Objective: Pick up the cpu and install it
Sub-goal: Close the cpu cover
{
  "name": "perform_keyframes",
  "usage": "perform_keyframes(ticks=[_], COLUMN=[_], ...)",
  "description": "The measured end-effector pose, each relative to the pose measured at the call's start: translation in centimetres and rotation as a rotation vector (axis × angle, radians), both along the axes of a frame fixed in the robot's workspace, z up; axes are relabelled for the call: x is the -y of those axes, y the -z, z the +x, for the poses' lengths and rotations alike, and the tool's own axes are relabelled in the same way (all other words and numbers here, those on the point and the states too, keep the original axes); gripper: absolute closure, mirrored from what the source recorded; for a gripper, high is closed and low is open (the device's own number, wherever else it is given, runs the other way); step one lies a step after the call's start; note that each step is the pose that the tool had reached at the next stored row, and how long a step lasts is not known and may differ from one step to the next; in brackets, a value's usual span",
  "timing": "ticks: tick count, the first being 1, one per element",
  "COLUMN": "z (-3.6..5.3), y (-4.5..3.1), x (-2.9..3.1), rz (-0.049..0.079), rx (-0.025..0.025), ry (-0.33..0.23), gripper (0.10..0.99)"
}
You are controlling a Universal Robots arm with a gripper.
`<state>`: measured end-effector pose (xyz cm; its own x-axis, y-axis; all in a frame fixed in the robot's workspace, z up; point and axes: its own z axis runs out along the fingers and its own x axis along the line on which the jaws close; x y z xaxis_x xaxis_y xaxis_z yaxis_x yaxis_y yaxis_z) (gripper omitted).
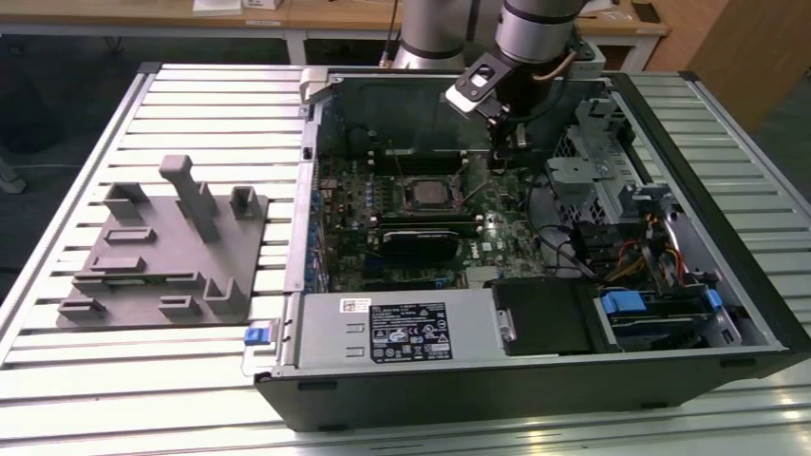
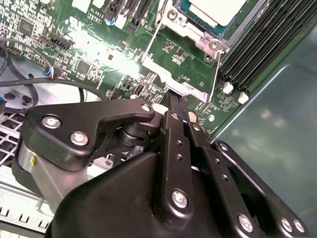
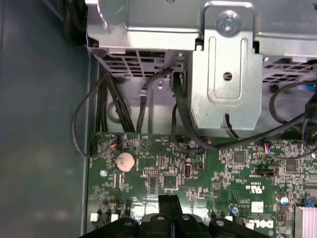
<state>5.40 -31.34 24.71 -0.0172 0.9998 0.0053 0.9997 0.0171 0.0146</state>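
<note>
In the exterior view, my pincer (image 1: 503,160) hangs over the green board (image 1: 380,252) in the computer case (image 1: 709,190), near the cpu (image 1: 426,195). A white sticker (image 1: 399,328) has print too tiny to read. In the second wrist view, my fingers (image 2: 173,134) are pressed together, holding nothing, and the cpu (image 2: 214,9) sits in its metal frame (image 2: 195,32). In the first wrist view, my pincer (image 3: 169,203) is closed.

Arm: your arm (image 1: 538,28) comes down from the far side, toward the exterior view's right, standing nearly upright.
Wrist: your wrist (image 1: 526,71) points downward.
Gripper: your gripper (image 1: 506,152) hangs straight down from it, tips lowest.
Fingers: in both wrist views your fingers (image 2: 173,114) (image 3: 165,206) lie pressed together, side by side.
</note>
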Motion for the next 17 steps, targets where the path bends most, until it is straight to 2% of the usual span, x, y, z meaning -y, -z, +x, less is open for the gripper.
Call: perform_keyframes(ticks=[17], z=[-1.18], y=[0.02], x=[0.0], rz=[0.0], rx=[0.0], ry=[0.0], gripper=[0.98])
